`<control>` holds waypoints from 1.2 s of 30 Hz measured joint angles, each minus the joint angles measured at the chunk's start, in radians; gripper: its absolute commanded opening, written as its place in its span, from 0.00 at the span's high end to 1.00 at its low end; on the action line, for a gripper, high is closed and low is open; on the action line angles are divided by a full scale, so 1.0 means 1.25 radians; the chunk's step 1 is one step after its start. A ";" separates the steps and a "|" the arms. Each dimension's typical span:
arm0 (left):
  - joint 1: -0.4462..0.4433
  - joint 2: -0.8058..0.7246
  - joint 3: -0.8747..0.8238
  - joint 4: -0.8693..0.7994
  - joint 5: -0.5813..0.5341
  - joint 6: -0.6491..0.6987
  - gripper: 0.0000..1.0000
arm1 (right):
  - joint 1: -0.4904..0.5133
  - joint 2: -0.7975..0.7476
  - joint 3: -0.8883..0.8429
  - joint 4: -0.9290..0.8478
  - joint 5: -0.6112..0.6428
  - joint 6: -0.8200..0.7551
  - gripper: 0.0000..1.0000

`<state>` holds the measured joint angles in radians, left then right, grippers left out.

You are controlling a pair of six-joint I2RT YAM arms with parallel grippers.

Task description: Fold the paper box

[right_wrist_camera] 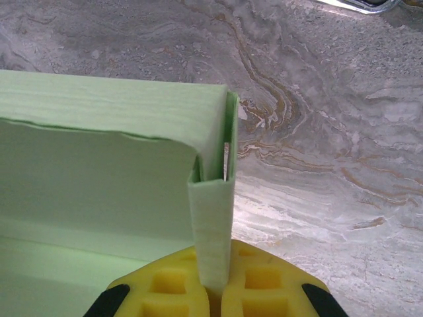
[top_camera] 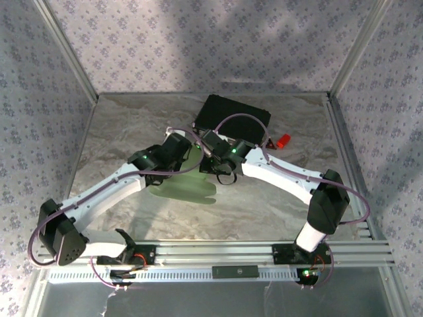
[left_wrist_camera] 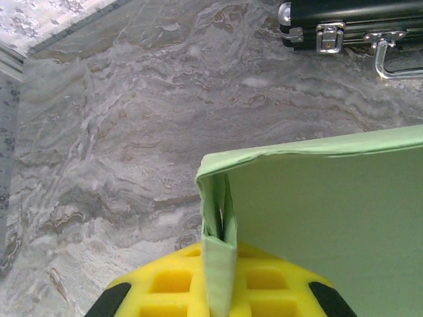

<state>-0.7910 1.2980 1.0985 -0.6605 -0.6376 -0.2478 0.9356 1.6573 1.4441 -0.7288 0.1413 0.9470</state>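
Note:
The paper box [top_camera: 187,185] is pale green card, held up above mid-table between the two arms with its walls partly raised. My left gripper [top_camera: 188,156] is shut on the box's left end. In the left wrist view its yellow fingers [left_wrist_camera: 165,287] pinch a doubled-over side wall [left_wrist_camera: 219,257], and a broad green panel [left_wrist_camera: 330,211] rises to the right. My right gripper [top_camera: 212,157] is shut on the opposite end. Its yellow fingers [right_wrist_camera: 264,281] clamp a folded side wall [right_wrist_camera: 211,224], with the long wall [right_wrist_camera: 99,172] stretching left of it.
A black hard case [top_camera: 231,117] with metal latches [left_wrist_camera: 328,36] lies just behind the box. A small red object [top_camera: 283,140] sits right of the case. Patterned walls enclose the marbled table [top_camera: 119,132]; a metal rail [top_camera: 218,251] runs along the near edge.

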 measured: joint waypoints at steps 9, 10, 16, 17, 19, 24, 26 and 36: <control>-0.042 0.009 -0.007 0.008 -0.083 -0.019 1.00 | -0.002 0.000 -0.008 0.008 0.000 0.015 1.00; -0.044 0.010 -0.007 0.008 -0.089 -0.021 0.96 | -0.002 0.000 -0.010 0.012 0.000 0.015 1.00; -0.056 0.007 0.008 -0.027 -0.092 -0.046 0.36 | -0.013 0.000 -0.027 0.028 -0.012 0.027 1.00; -0.062 0.004 0.018 -0.042 -0.092 -0.058 0.30 | -0.017 0.000 -0.032 0.033 -0.014 0.027 1.00; -0.075 -0.018 0.060 -0.093 -0.092 -0.092 0.27 | -0.027 0.000 -0.045 0.044 -0.020 0.033 1.00; -0.097 -0.133 0.189 -0.181 -0.088 -0.216 0.36 | -0.047 0.000 -0.078 0.064 -0.022 0.063 1.00; -0.109 -0.199 0.215 -0.207 -0.074 -0.286 0.37 | -0.056 0.000 -0.099 0.081 -0.027 0.096 1.00; -0.267 -0.215 0.172 -0.305 -0.023 -0.638 0.31 | -0.073 0.004 -0.213 0.136 -0.069 0.351 1.00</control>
<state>-1.1252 1.0294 1.3128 -1.0416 -0.6662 -1.0458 0.8440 1.6627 1.1782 -0.5591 0.0547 1.3857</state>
